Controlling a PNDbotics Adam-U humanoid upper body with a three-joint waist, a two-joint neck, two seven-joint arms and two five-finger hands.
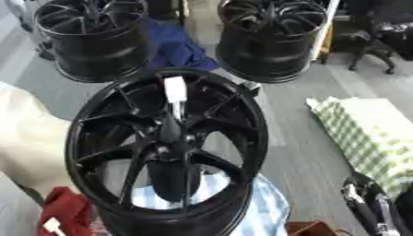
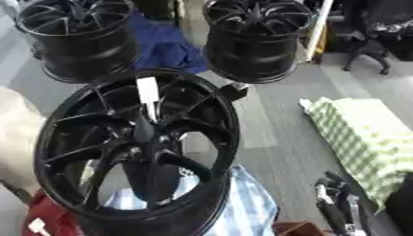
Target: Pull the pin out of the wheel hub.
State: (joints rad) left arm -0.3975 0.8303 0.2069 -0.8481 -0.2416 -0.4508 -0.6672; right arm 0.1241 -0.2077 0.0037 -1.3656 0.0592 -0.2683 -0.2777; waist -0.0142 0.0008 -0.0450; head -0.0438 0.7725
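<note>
A white pin [image 1: 175, 90] stuck up out of the middle of the big black wheel hub [image 1: 165, 147]. The wheel hub stood close to the camera, facing up, with its spokes spreading out from the middle. No hand was touching the pin. A blue and white cloth [image 1: 258, 207] lay under the wheel.

The right hand [image 1: 367, 207] showed only a little in the lower right corner, and I could not tell if its fingers were open or curled.

Two more black wheels [image 1: 93, 39] stood farther back. A green checked cloth [image 1: 371, 133] lay on the right.
</note>
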